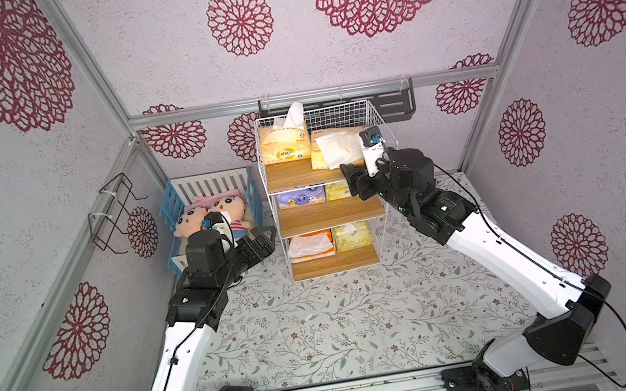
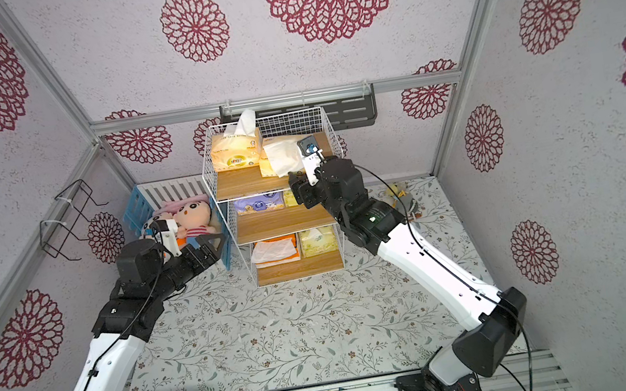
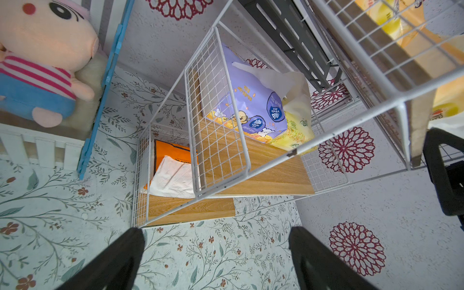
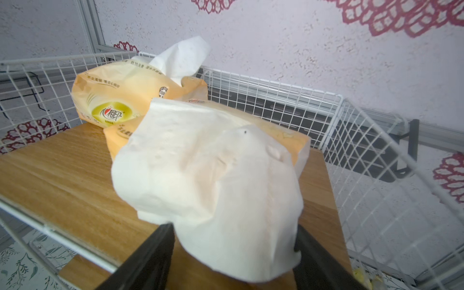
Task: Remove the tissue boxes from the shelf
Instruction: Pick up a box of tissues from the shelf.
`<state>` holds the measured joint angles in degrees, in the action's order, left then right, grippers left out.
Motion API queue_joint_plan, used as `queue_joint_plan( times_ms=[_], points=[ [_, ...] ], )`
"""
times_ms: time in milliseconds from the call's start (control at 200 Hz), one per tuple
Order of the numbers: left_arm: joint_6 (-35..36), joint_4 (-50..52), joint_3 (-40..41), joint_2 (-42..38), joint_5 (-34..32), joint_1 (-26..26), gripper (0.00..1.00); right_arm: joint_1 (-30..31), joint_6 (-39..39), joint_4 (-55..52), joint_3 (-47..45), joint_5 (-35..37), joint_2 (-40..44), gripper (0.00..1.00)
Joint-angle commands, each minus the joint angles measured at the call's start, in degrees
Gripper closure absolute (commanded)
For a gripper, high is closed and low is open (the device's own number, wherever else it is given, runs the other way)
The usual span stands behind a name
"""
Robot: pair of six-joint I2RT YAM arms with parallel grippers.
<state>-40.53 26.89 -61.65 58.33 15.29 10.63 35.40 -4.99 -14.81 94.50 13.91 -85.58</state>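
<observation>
At lower centre, the right gripper [image 4: 232, 227] stood wide open astride the loose white sheet [image 4: 200, 163] of a tissue pack [image 4: 288, 140]. The left gripper [image 3: 217, 231] gaped fully, empty.

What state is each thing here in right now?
Left gripper: open, empty.
Right gripper: open around a draped tissue.
Left top pack: tissue sticking up.
Right top pack: that tissue hangs from it.
Orange pack: bottom tier, tissue lying on it.
Shelf: holds all six packs.
</observation>
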Motion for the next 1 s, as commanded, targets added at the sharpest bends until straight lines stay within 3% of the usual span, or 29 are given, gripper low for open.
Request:
queue_joint_plan(
  times_ms=[0, 240, 615, 866, 996],
  points=[
    [0.7, -0.43, -0.05, 0.3, -0.35, 0.6, 0.03, 0.02, -0.73, 5.15, 0.46, -0.81, -0.88, 0.22],
    [0.62, -0.62, 0.41, 0.42, -0.71, 0.62, 0.03, 0.02, -1.22, 10.22, -1.63, -1.23, -1.29, 0.32],
    [0.27, -0.69, 0.66, 0.63, -0.87, 0.62, 0.03, -0.07, -1.07, 17.81, -7.66, -1.79, 1.62, 0.84],
    [-0.82, -1.27, 0.74, 0.99, -0.63, 0.69, 0.03, -0.07, -0.12, 18.57, -9.83, -3.64, 4.99, 1.0],
    [-1.12, -1.39, 0.35, 1.06, -0.65, 0.97, 0.03, 0.19, 0.81, 18.29, -10.39, -4.9, 7.1, 1.0]
  ],
)
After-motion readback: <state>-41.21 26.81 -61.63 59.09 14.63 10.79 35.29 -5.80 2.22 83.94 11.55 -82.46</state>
